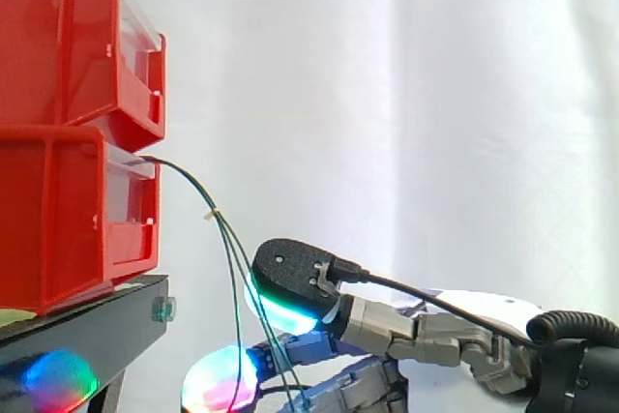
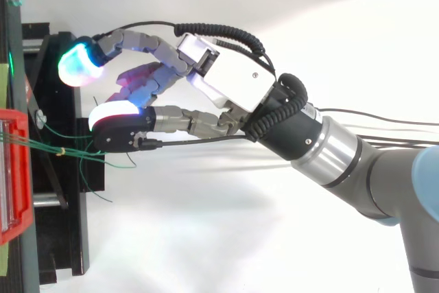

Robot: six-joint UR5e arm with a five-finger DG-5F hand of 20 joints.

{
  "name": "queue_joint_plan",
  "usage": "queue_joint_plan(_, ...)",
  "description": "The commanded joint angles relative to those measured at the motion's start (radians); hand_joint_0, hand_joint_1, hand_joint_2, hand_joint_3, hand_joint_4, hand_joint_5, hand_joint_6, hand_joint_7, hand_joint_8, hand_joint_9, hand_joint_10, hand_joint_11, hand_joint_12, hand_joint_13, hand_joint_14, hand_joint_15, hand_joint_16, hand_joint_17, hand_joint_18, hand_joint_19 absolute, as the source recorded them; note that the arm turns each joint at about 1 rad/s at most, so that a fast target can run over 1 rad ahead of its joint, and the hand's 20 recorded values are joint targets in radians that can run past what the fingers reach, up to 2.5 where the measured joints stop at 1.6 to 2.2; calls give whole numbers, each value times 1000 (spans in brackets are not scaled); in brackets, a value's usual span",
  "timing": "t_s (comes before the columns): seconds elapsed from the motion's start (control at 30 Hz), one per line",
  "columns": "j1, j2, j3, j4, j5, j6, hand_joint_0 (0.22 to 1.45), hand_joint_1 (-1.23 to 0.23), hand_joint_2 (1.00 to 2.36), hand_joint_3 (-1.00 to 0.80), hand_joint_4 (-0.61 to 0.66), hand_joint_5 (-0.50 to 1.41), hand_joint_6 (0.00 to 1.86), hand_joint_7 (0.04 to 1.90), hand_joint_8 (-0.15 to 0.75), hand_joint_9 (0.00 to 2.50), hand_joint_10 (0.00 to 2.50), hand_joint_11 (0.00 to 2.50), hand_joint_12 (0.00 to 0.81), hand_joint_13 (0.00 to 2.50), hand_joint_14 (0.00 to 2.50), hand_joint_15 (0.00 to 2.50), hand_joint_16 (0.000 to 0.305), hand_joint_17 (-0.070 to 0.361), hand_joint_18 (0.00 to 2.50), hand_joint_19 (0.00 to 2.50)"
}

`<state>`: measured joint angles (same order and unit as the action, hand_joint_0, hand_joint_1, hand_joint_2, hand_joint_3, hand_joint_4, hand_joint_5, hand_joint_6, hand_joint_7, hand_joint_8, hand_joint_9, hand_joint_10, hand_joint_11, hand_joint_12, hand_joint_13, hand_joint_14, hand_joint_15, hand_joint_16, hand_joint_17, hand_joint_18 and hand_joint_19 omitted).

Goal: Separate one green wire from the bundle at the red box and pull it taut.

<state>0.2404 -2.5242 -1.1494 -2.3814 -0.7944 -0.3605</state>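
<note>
Obstacles, left: two stacked red bins on a black stand, closing off that side.
Obstacle, middle: green wires sagging from the lower bin's front, down past the stand's right edge and among the spread fingers of the hand. The arm fills the low right.
Free room: right of the bins and above the hand, open to the white curtain.

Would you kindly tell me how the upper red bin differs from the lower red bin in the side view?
The upper red bin rests on the lower red bin, while the lower one stands on the black stand. The green wires come out at the top of the lower bin's front; none comes from the upper bin. Both are red with a clear front panel.
</note>
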Motion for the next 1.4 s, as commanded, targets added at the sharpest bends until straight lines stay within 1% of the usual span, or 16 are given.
queue_joint_plan(0.0, -1, -1, 0, 4, -2, 0, 550, -512, 1000, -500, 301, -197, 502, 750, 338, 1377, 21, 641, 385, 1079, 12, 328, 46, 104, 796, 231)
queue_joint_plan(0.1, -4, -16, -1, 11, -2, 9, 552, -508, 1000, -500, 303, -196, 502, 747, 342, 1387, 21, 637, 385, 1085, 12, 326, 47, 105, 803, 229)
queue_joint_plan(0.13, -6, -27, 0, 31, -5, 15, 552, -508, 1000, -500, 302, -197, 502, 751, 343, 1387, 18, 637, 384, 1085, 12, 325, 46, 104, 803, 223)
queue_joint_plan(0.2, -7, -27, 0, 45, -8, 12, 552, -507, 1000, -500, 298, -196, 502, 748, 334, 1335, 18, 617, 386, 1083, 12, 332, 46, 105, 801, 228)
queue_joint_plan(0.27, -7, -27, 0, 51, -9, 11, 547, -491, 1000, -500, 277, -204, 502, 754, 318, 1157, 19, 584, 391, 1031, 12, 339, 47, 107, 790, 235)
queue_joint_plan(0.3, -7, -27, 0, 53, -8, 9, 537, -467, 1000, -500, 238, -228, 502, 761, 300, 919, 15, 528, 401, 951, 12, 337, 49, 111, 766, 242)
queue_joint_plan(0.37, -12, -27, 0, 48, -8, 11, 515, -449, 1000, -500, 202, -260, 502, 746, 292, 652, 13, 427, 407, 823, 11, 329, 53, 119, 751, 269)
queue_joint_plan(0.5, -18, -27, 0, 54, -13, 12, 486, -394, 1000, -500, 189, -280, 502, 723, 294, 420, 7, 285, 425, 637, 9, 274, 59, 134, 662, 250)
queue_joint_plan(0.7, -18, -27, 0, 57, -8, 8, 485, -369, 1000, -500, 214, -269, 502, 720, 303, 479, 7, 283, 425, 611, 9, 246, 60, 134, 646, 248)
queue_joint_plan(0.83, -18, -28, -6, 74, -6, 0, 500, -358, 1000, -500, 233, -253, 502, 712, 319, 754, 9, 330, 415, 767, 9, 264, 57, 127, 730, 254)
queue_joint_plan(0.9, -18, -28, -21, 93, -6, -9, 506, -356, 1000, -500, 240, -247, 502, 714, 331, 820, 10, 341, 415, 786, 8, 257, 56, 125, 748, 255)
queue_joint_plan(1.0, -16, -28, -21, 133, -6, -38, 517, -355, 1000, -500, 240, -243, 502, 711, 341, 781, 6, 219, 407, 793, 7, 214, 54, 122, 753, 231)
queue_joint_plan(1.1, -12, -68, -12, 202, -8, -71, 518, -356, 1000, -500, 237, -244, 502, 708, 345, 758, 5, 169, 402, 775, 7, 196, 54, 122, 753, 229)
queue_joint_plan(1.13, -12, -107, 10, 261, -8, -69, 518, -356, 1000, -500, 237, -244, 502, 709, 344, 755, 5, 166, 402, 771, 7, 199, 54, 122, 753, 229)
queue_joint_plan(1.2, -12, -117, 33, 298, -8, -63, 518, -356, 1000, -500, 237, -244, 502, 711, 347, 753, 5, 167, 403, 768, 7, 198, 54, 122, 752, 221)
queue_joint_plan(1.37, -12, -126, 54, 283, -8, -63, 520, -357, 1000, -500, 238, -244, 502, 709, 350, 771, 5, 177, 403, 775, 7, 212, 54, 121, 751, 235)
